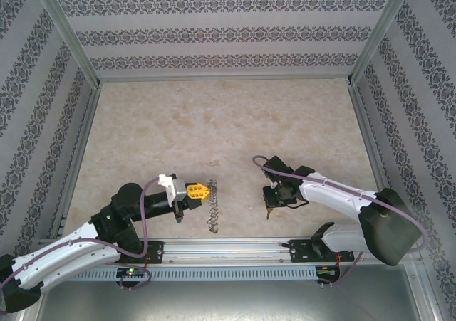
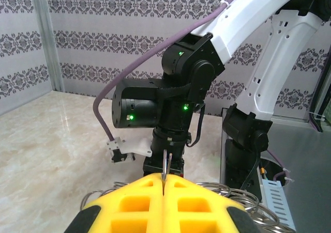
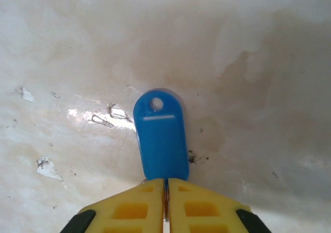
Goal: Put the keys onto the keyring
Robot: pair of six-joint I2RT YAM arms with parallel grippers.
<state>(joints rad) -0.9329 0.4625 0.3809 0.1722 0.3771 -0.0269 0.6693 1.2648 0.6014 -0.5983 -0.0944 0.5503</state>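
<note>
Pinching the keyring [image 1: 211, 208] tight near its far end, the left gripper [image 1: 201, 191] holds it standing on its edge; its wire loops [image 2: 243, 194] stick out past the yellow fingers [image 2: 129, 207]; well to the right of the keyring, the right gripper [image 1: 271, 203] is squeezed shut on the blue key [image 3: 160, 137], close to the table [image 1: 214, 122].

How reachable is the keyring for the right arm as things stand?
Probably yes: bare table lies between the right gripper, shut on the blue key, and the keyring, which the left gripper holds on edge.
</note>
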